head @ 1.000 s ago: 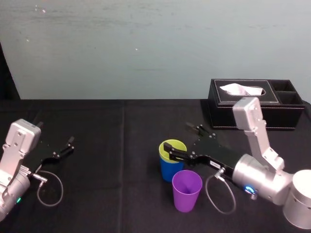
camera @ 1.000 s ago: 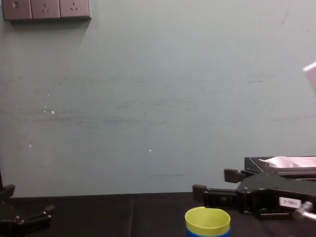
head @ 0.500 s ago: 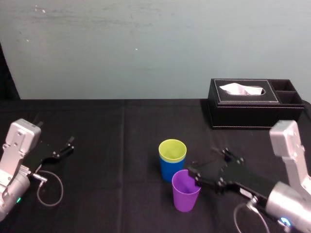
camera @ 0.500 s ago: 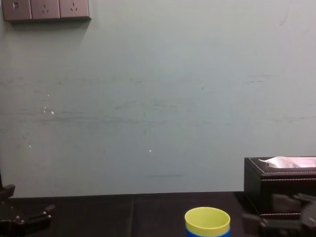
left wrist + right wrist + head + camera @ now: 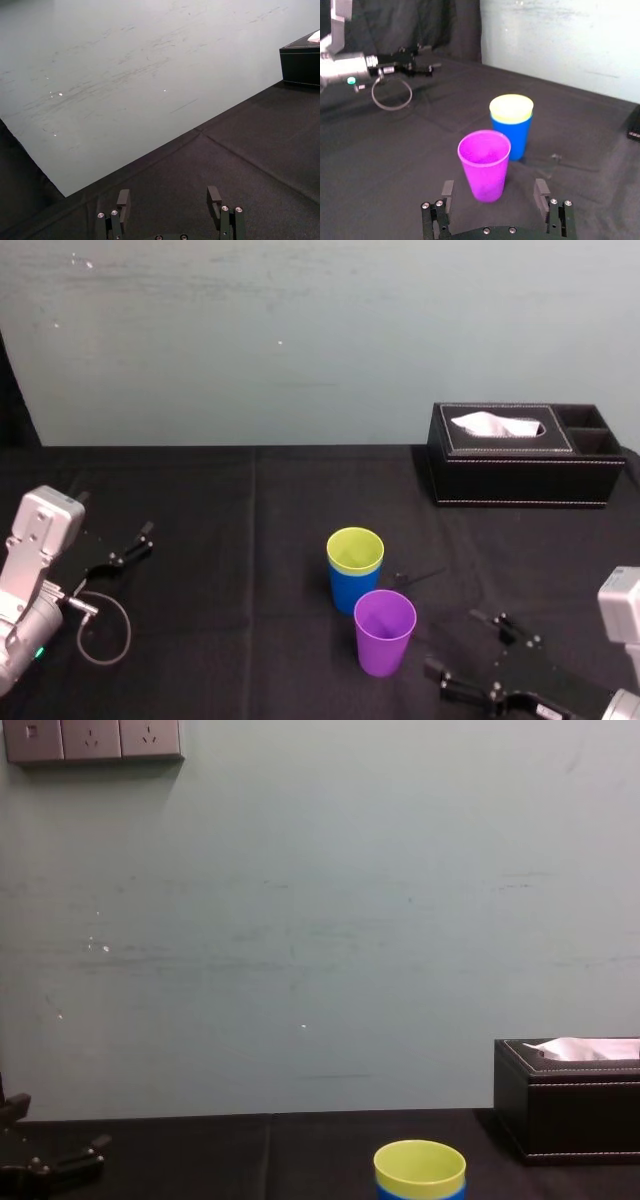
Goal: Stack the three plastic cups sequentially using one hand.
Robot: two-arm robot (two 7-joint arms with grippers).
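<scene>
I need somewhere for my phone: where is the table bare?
Widest bare patch: between the left gripper and the stacked cups. Also bare: the back strip left of the tissue box, and between box and right gripper. Crowded: purple cup close beside the stack, right gripper near it.

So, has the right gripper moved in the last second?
Yes. The right gripper has pulled back from the yellow-green cup, toward the robot, past the purple cup.
</scene>
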